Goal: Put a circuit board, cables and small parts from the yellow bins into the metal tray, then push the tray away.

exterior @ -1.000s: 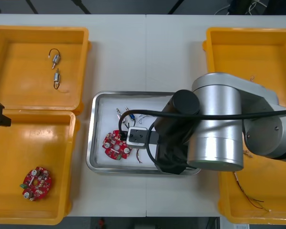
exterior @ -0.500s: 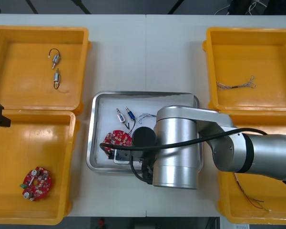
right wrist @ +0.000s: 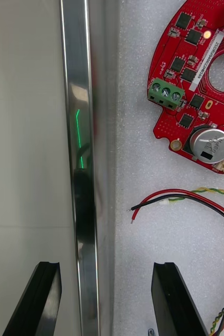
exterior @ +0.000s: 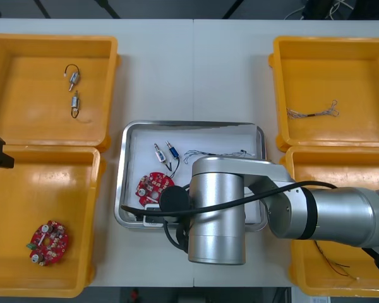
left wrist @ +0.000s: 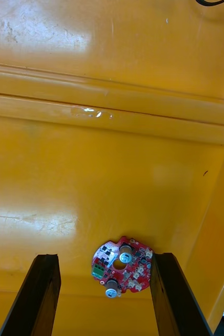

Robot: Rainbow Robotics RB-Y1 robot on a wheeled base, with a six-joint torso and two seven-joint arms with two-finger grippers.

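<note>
The right arm (exterior: 218, 214) folds inward, right fingers (right wrist: 170, 299) spread apart; the left fingers (left wrist: 38, 294) stand apart too.

- Front camera: high, looking steeply down over the whole desk (exterior: 196, 69).
- Right wrist camera: close above the metal tray (right wrist: 80, 131), shared with front.
- Left wrist camera: farther off, facing a yellow bin (left wrist: 112, 63), likewise shared.

Yellow bins (exterior: 31, 107): 4. Metal tray (exterior: 189, 124): 1. Round red circuit boards (exterior: 154, 187): 2, one in tray, one in bin. Small metal parts (exterior: 73, 76): 4. Cables (exterior: 312, 113): at least 3.
</note>
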